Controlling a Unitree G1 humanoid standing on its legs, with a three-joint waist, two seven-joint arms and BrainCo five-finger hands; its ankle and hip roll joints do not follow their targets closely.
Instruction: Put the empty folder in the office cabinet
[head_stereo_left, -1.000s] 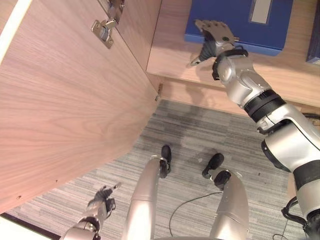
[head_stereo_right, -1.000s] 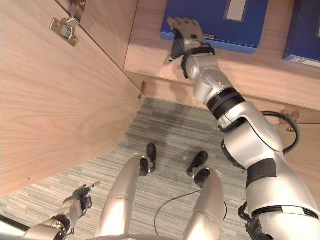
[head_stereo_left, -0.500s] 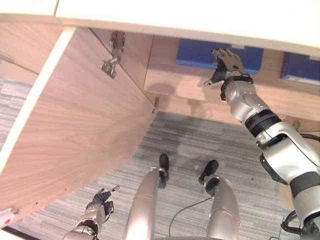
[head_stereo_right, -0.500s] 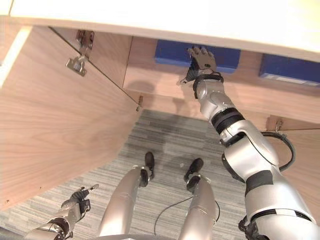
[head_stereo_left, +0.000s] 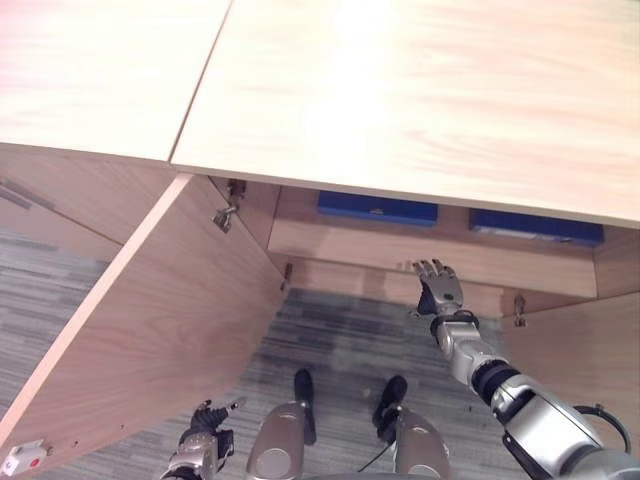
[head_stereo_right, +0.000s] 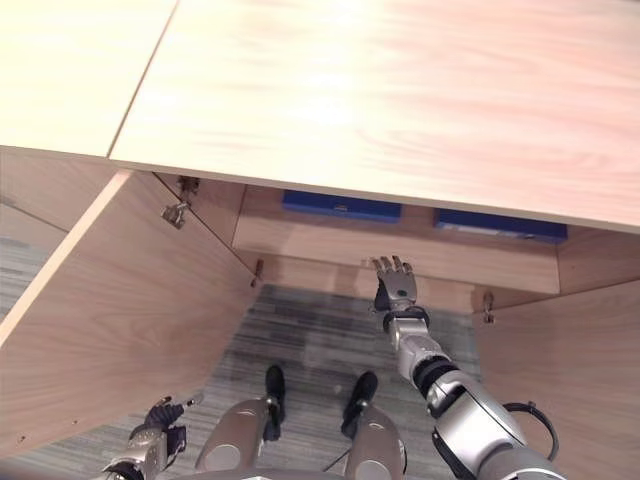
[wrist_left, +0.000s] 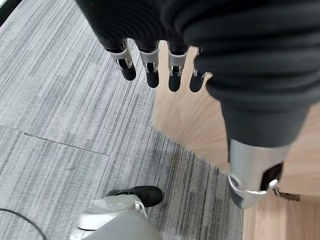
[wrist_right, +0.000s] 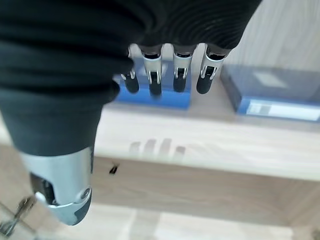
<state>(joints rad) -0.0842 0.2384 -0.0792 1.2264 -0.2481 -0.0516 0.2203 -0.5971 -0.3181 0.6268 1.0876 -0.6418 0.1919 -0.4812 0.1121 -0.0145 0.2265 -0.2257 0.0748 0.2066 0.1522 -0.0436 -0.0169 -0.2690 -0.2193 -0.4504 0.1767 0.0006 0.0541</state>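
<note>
Head stereo pair looks steeply down over cabinet (head_stereo_left: 400, 90) top to floor (head_stereo_left: 340, 340), sharing nearly all; L wrist cam faces floor, close; R wrist cam faces shelf (wrist_right: 210, 135), near

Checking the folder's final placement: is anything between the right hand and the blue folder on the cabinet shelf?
Nothing visible. The right hand, open, is in front of the shelf; the blue folder lies flat there, door open.

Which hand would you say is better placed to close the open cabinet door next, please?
Probably the left. The left hand hangs low beside the open cabinet door on the robot's left, fingers relaxed. The right hand, also open, is in front of the shelf with the blue folders, away from that door.
</note>
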